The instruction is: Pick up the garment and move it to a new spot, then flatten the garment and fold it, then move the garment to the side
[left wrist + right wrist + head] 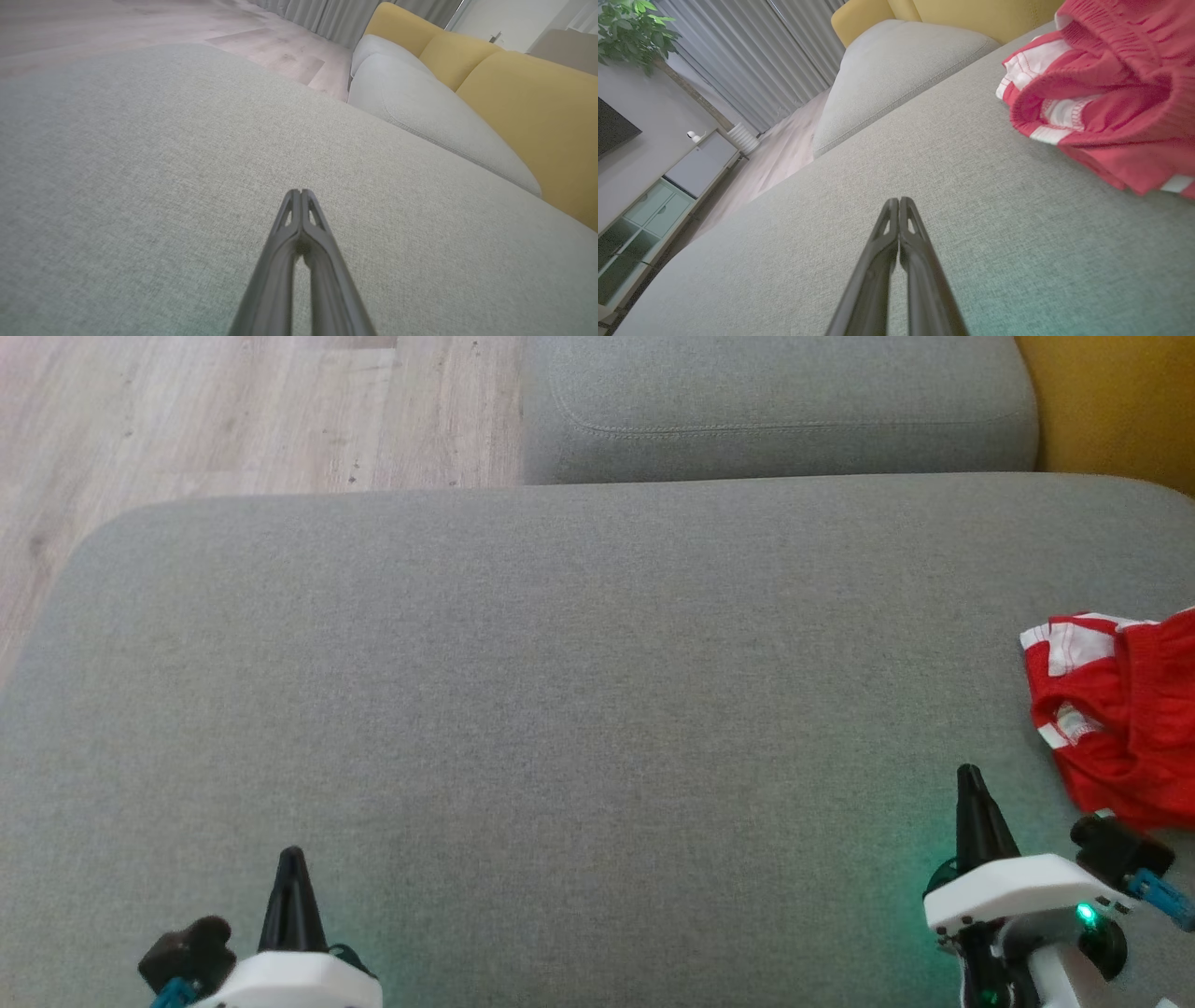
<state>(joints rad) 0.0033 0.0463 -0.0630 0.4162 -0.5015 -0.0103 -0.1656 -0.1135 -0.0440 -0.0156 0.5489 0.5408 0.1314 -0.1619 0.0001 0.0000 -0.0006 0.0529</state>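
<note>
Head view. My left gripper point(292, 859) sits at 7 o'clock of the frame and my right gripper point(969, 777) at 5 o'clock. Both point toward 12 over the grey seat cushion point(560, 709).

Left gripper: fingers pressed together right to the tips, nothing between them. The left wrist view agrees, with bare grey weave all round the tips. Whether the tips touch the fabric: cannot tell.

Right gripper: likewise clenched, tips meeting, holding nothing. A green light point(1086, 915) is lit on its wrist housing and tints the cushion beside it.

Garment point(1120, 719): red with white stripes and white-stitched hems, crumpled in a loose heap. It lies on the seat cushion at 3 o'clock of the head view, cut by the frame edge. From my right fingertips it is at about 2 o'clock, near but apart. In the right wrist view it lies at 1 to 2 o'clock, with a ribbed elastic band along its top.

Surroundings, head view: second grey cushion point(775, 411) at 12 o'clock, yellow backrest point(1111, 401) at 1 o'clock, wood floor point(233, 411) at 11 o'clock.
</note>
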